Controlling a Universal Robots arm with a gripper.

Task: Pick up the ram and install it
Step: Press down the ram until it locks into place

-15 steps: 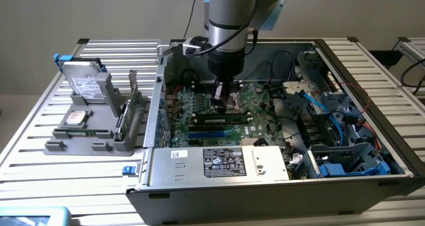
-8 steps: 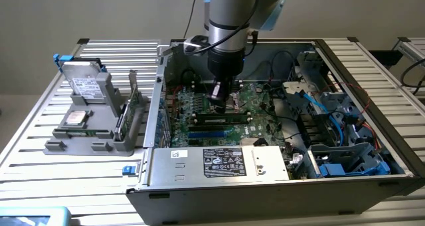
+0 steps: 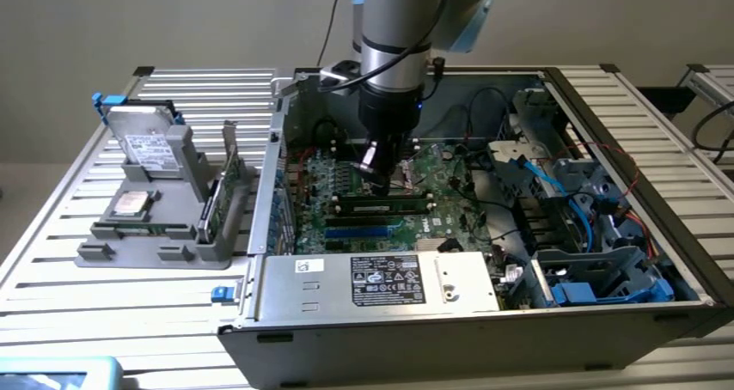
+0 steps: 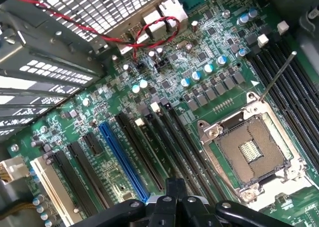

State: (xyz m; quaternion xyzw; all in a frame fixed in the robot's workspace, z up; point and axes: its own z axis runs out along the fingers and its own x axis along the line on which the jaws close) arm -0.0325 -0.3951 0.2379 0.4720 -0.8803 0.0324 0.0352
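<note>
Slatted aluminium tabletop (image 3: 69,261) carrying an open black computer case (image 3: 482,321), with a grey parts holder (image 3: 149,235) at the exterior view's left. Thin green ram stick (image 3: 384,207) seated upright in a motherboard slot (exterior view), directly beneath the black gripper (image 3: 379,177), fingers closed together. Wrist view adds the green motherboard (image 4: 164,72), a blue expansion slot (image 4: 122,159), an empty silver CPU socket (image 4: 249,152) and the gripper (image 4: 172,199).

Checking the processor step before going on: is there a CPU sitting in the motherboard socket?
No: in the wrist view the CPU socket lies open with its bare contact field showing and its retention lever raised.
</note>
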